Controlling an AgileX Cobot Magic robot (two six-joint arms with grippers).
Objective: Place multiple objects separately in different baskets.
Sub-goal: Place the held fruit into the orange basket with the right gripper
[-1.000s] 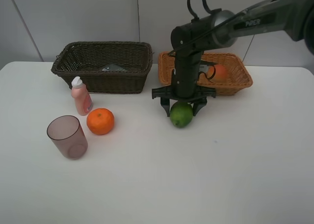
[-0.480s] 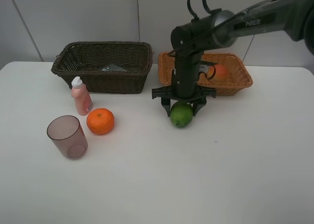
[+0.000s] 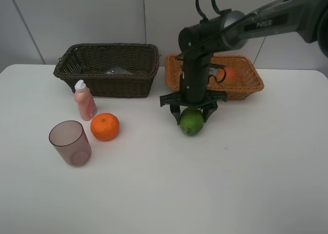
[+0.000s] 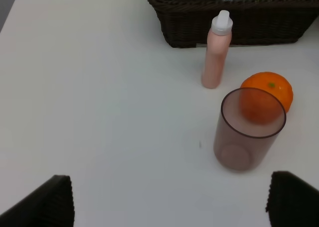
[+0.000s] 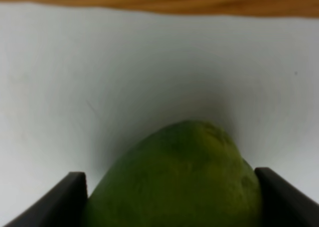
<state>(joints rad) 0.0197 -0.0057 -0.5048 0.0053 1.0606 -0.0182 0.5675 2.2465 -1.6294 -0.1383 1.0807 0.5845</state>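
The green lime (image 3: 191,122) rests on the white table in front of the light tan basket (image 3: 249,86). My right gripper (image 3: 191,117) points down over it, and both fingers press the lime (image 5: 174,182) in the right wrist view. A peach-like fruit (image 3: 229,76) lies in the tan basket. The dark brown basket (image 3: 107,85) holds a black bottle (image 3: 119,70). The pink bottle (image 3: 84,100), the orange (image 3: 104,127) and the mauve cup (image 3: 70,142) stand at the left. My left gripper (image 4: 172,199) is open, short of the cup (image 4: 249,132).
Both baskets stand side by side at the table's back edge against a pale wall. The right arm (image 3: 256,23) reaches in from the upper right over the tan basket. In the left wrist view the pink bottle (image 4: 217,57) stands beside the orange (image 4: 274,87).
The right gripper's fingers have closed in on the lime, and the lime has shifted slightly right and toward the front. Nothing on the left side has moved.
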